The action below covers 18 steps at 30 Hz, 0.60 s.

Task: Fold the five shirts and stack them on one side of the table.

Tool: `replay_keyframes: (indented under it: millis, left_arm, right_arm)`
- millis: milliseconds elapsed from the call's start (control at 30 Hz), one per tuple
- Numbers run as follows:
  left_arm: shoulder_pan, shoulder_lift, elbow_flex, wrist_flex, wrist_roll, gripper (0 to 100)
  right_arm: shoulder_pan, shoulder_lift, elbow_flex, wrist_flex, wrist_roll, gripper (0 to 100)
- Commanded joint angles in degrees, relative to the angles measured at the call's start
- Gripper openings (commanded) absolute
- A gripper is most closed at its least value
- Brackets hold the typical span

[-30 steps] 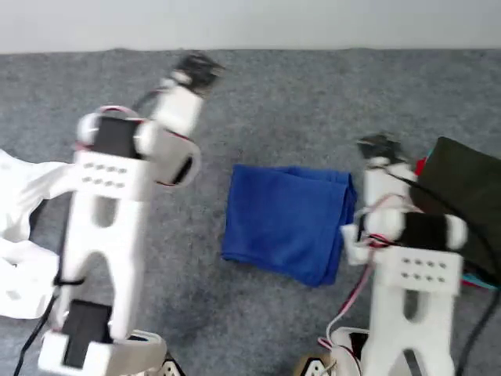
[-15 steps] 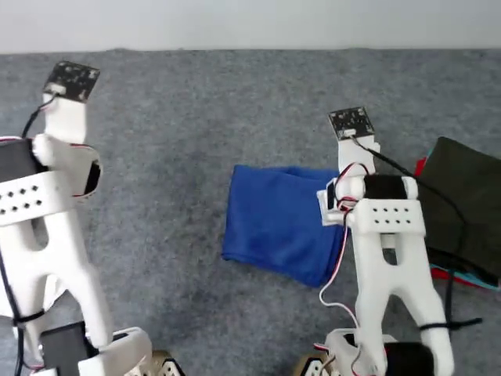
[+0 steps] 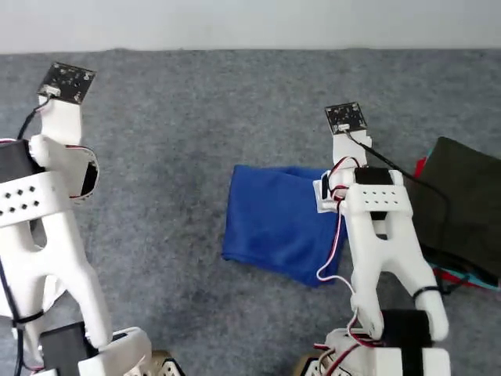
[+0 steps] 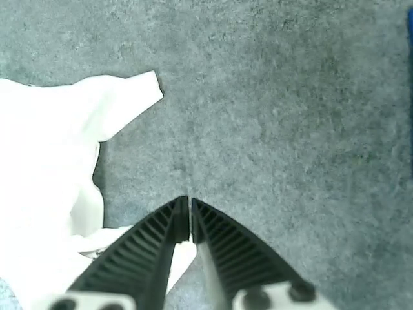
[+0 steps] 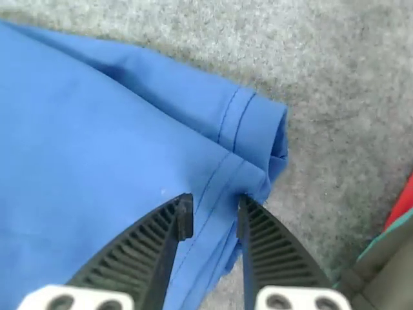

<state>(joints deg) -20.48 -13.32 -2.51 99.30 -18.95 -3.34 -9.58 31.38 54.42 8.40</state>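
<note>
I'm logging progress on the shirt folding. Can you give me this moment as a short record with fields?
blue shirt: folded, mid-table, apart from the stack
dark shirt: tops the stack by the right arm, red and teal edges beneath
white shirt: crumpled, unfolded, beside the left gripper
left gripper: shut, empty, over bare table
right gripper: slightly open, over the blue shirt's hemmed corner

text: none legible | labels: none readable | numbers: none | signs: none
</note>
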Motion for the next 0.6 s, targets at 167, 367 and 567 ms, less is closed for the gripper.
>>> replay_keyframes:
  millis: [167, 367, 567]
  left_arm:
    - [-0.26, -2.11, 4.0, 0.18, -0.26, 1]
    - [-0.26, -2.11, 4.0, 0.18, -0.26, 1]
    - [-0.26, -2.11, 4.0, 0.18, -0.26, 1]
  right_arm:
    - [0.04, 4.79, -3.25, -4.0, -0.62, 12.8]
    - [-0.22, 5.49, -3.96, -3.74, 0.0, 0.6]
    - [0.13, 5.23, -7.47, -2.51, 3.08, 1.0]
